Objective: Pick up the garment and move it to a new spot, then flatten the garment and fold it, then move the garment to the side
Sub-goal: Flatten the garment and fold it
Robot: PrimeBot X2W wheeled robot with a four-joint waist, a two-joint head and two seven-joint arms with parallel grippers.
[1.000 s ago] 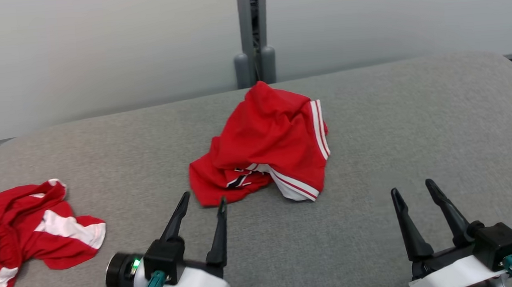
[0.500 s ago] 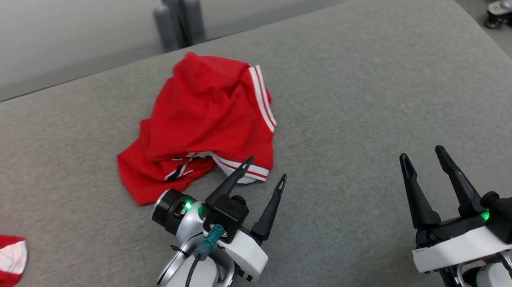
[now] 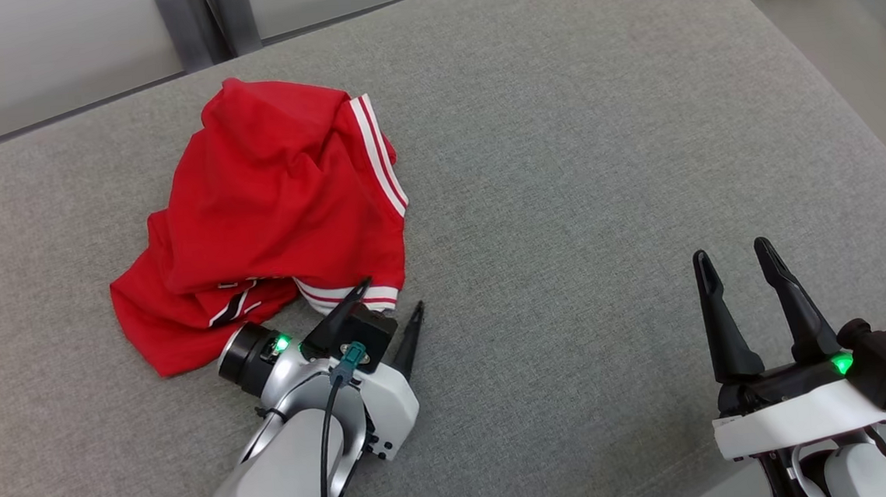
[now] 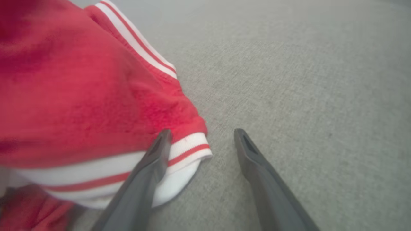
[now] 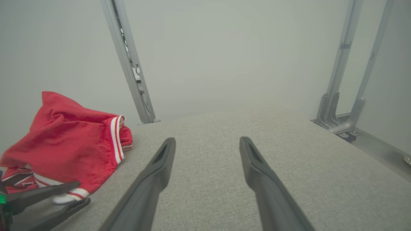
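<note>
One second had brought the left end effector (image 3: pixel 392 294), fingers apart, up to the garment (image 3: pixel 267 190), whose striped hem corner lay just at its left fingertip. Pickup looked imminent. The right end effector (image 3: pixel 730 250), also apart, waited well off to its right.

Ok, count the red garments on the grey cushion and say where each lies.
1. The red garment lies crumpled on the grey cushion, left of centre in the head view, its striped hem beside the open left gripper. More may lie out of frame.
</note>
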